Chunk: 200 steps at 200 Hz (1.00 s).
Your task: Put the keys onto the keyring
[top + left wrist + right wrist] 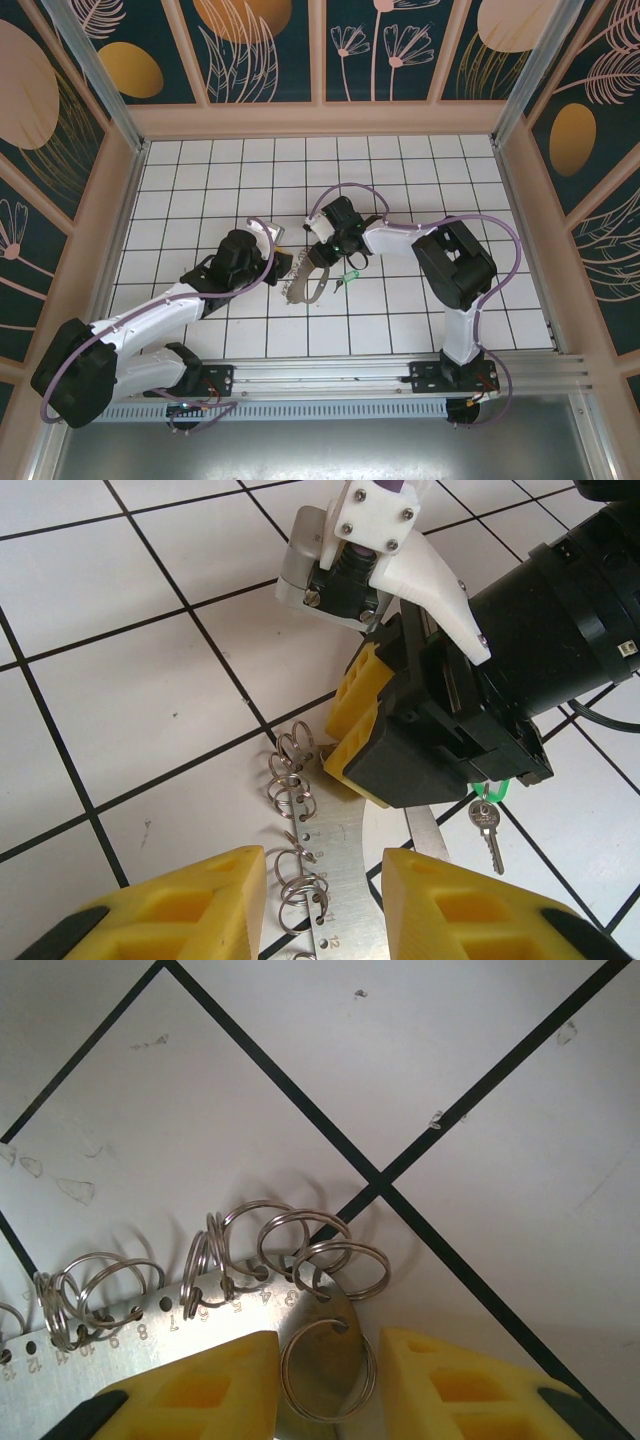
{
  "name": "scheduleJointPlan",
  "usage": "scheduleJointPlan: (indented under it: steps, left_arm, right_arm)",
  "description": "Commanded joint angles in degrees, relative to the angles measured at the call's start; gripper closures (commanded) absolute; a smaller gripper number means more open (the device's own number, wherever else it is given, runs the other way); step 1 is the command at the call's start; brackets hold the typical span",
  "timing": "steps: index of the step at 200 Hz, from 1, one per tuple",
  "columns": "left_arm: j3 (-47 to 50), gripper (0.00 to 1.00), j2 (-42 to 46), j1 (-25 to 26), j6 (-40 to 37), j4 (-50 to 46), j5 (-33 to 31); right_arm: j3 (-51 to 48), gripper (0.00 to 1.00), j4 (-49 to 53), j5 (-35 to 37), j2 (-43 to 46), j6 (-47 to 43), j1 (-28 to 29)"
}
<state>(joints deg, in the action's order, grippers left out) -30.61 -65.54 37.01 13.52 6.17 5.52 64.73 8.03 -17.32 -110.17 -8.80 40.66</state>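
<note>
left jaws narrow above and left of keyring (pixel 345 890) | right jaws narrow at its tip, keys (pixel 485 818) beside | grips unclear

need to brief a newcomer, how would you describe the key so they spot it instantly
On the white tiled table, find the metal keyring plate in the middle. Just right of it is the key: small and silvery with a bright green tag, unlike the plain wire rings along the plate.

**White tiled tabletop, two items near centre**

We see a white tabletop (pixel 200 170) gridded with black lines. Near its middle sits the keyring (pixel 305 287), a flat metal loop edged with wire rings. The green-headed keys (pixel 350 277) lie just beside it at three o'clock.
</note>
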Motion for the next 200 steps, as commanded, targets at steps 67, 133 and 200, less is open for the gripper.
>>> scheduleJointPlan:
  steps: [67,133,200]
  left_arm:
    - [0.5,0.66,1.2,-0.4,-0.7,-0.2,-0.7]
    - [0.5,0.66,1.2,-0.4,-0.8,-0.1,-0.6]
    - [0.5,0.67,1.4,-0.4,-0.7,0.0,-0.2]
  right_arm:
    - [-0.8,0.71,1.8,2.1,1.1,-1.8,0.8]
    - [-0.7,0.90,1.8,2.4,1.6,-1.9,0.8]
    - [-1.6,0.88,2.0,2.1,3.4,-2.1,0.8]
